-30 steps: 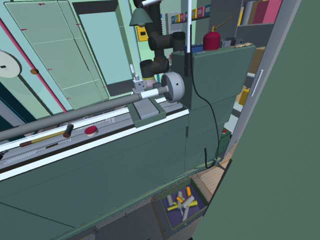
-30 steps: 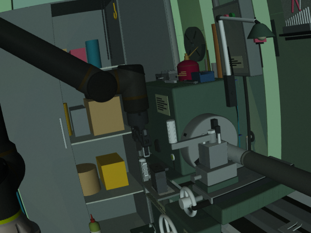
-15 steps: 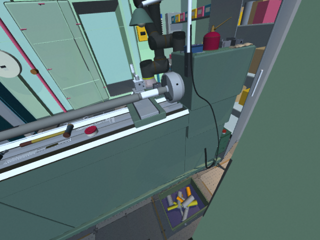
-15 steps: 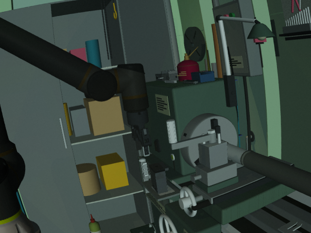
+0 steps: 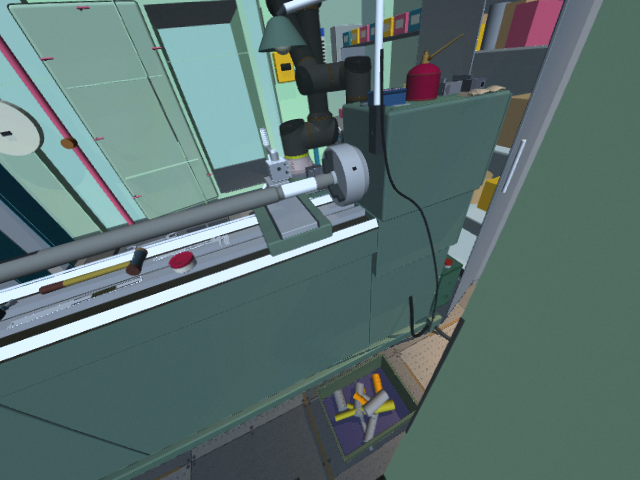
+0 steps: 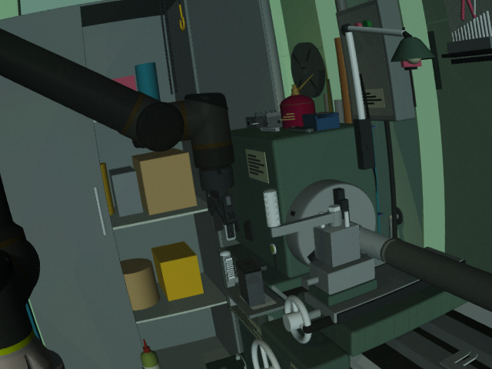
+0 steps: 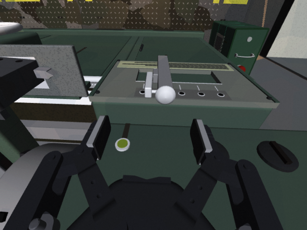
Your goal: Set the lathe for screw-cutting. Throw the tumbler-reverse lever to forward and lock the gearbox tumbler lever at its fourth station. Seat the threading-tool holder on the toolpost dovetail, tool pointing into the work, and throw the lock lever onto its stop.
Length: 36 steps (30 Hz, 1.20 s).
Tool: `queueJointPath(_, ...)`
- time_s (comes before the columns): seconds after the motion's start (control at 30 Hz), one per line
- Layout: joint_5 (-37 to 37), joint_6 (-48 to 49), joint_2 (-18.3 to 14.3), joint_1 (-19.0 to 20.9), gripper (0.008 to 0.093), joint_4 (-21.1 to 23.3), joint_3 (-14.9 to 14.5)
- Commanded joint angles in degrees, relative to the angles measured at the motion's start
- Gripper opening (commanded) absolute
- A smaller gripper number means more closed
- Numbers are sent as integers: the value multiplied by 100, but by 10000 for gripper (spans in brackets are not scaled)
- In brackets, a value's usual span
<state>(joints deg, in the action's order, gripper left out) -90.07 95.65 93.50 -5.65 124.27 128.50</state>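
The gearbox tumbler lever [image 7: 164, 81] is a grey bar with a white ball knob [image 7: 165, 95]. It stands on the gearbox top [image 7: 183, 84] over a row of station holes, near the second hole from the left. My gripper [image 7: 148, 138] hangs open and empty above it, beside the headstock's front face [image 6: 226, 222]. A small lever with a yellow-green knob [image 7: 122, 144] sits on the headstock face between my fingers. The toolpost [image 6: 337, 243] stands on the carriage by the chuck [image 6: 330, 222], with a knurled-handled lock lever [image 6: 272, 208]. A dark block [image 6: 251, 280] rests on the gearbox shelf.
The headstock [image 5: 429, 155] is close beside my wrist. A long grey bar [image 5: 155, 227] runs from the chuck along the bed. A mallet [image 5: 93, 271] and a red tin [image 5: 182, 261] lie on the bed. Shelves with boxes [image 6: 165, 180] stand behind the arm.
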Motion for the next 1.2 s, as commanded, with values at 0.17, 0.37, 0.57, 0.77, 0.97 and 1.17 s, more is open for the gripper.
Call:
queueJointPath(0.17, 0, 0, 66, 0, 930, -121, -64)
queueJointPath(0.37, 0, 0, 127, 0, 930, -244, -125)
queueJointPath(0.57, 0, 0, 179, 0, 930, -351, -180)
queueJointPath(0.77, 0, 0, 216, 0, 930, -430, -221)
queueJointPath(0.97, 0, -1, 237, 0, 930, -476, -245)
queueJointPath(1.17, 0, -1, 245, 0, 930, -492, -254)
